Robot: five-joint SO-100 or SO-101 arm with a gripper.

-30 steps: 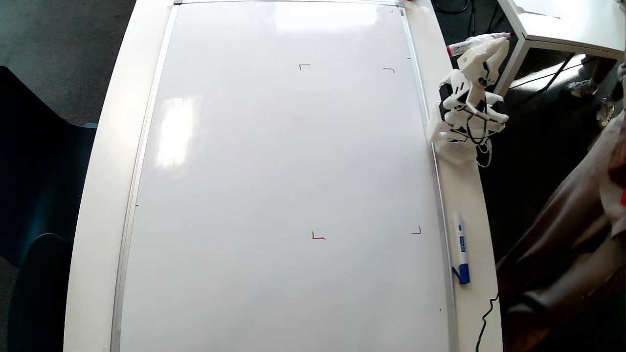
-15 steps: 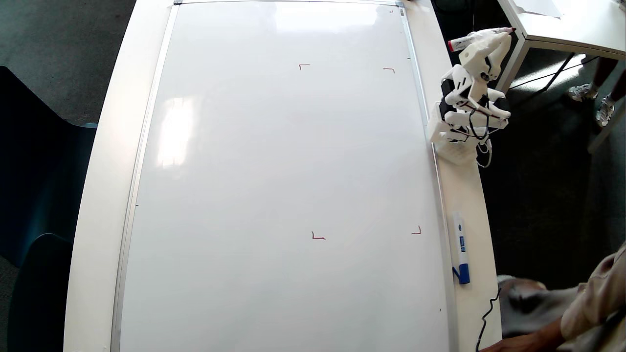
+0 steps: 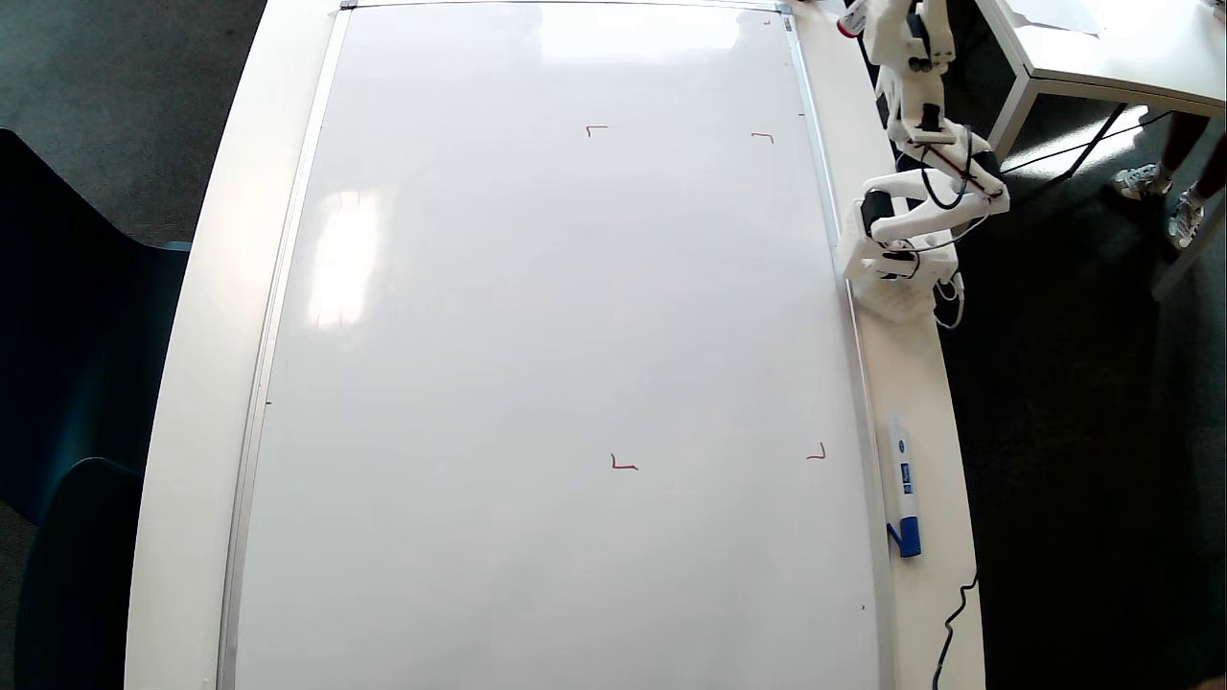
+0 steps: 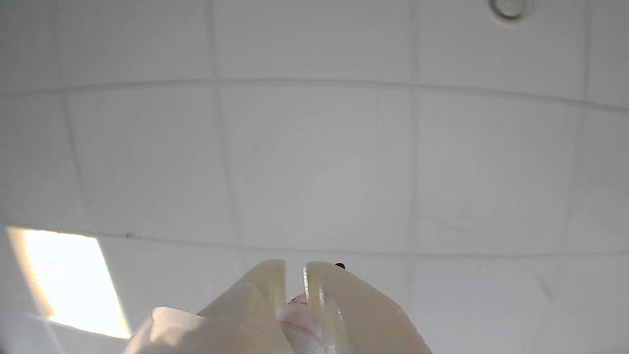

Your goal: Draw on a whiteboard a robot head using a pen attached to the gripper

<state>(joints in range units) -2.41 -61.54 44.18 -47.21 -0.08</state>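
Gripper (image 4: 296,268) fingers sit nearly together, clamped on the red-tipped pen (image 3: 847,25); we judge it raised beyond the whiteboard (image 3: 556,335) corner, drawing not begun.

Bright daylight washes the overhead view; soft window glare sits on the glossy whiteboard (image 3: 537,383), and its edges bow from lens distortion. In the wrist view, the pincer (image 4: 295,268) is blurred, with a sunlit patch on the ceiling (image 4: 314,147).
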